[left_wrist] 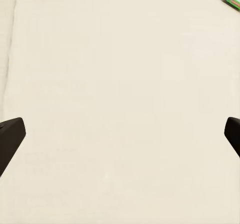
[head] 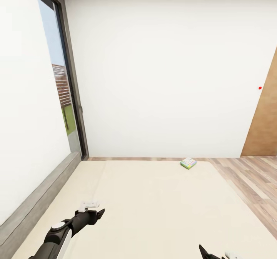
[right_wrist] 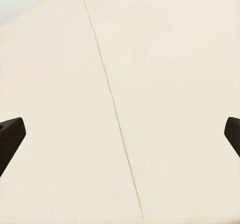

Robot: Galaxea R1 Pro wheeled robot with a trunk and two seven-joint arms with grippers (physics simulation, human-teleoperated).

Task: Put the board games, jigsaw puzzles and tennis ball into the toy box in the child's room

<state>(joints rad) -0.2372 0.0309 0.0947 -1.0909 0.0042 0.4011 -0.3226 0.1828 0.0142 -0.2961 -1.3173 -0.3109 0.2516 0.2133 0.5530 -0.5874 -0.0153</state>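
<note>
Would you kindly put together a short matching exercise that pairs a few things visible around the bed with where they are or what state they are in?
Things:
1. board game
2. left gripper
3. bed
4. wooden floor

Places or states:
A. open, over the near part of the mattress
B. lying at the far edge of the mattress
C. to the right of the bed
D. plain beige top, beside the wall with the window

Pairs: 1-B, 2-A, 3-D, 4-C
</note>
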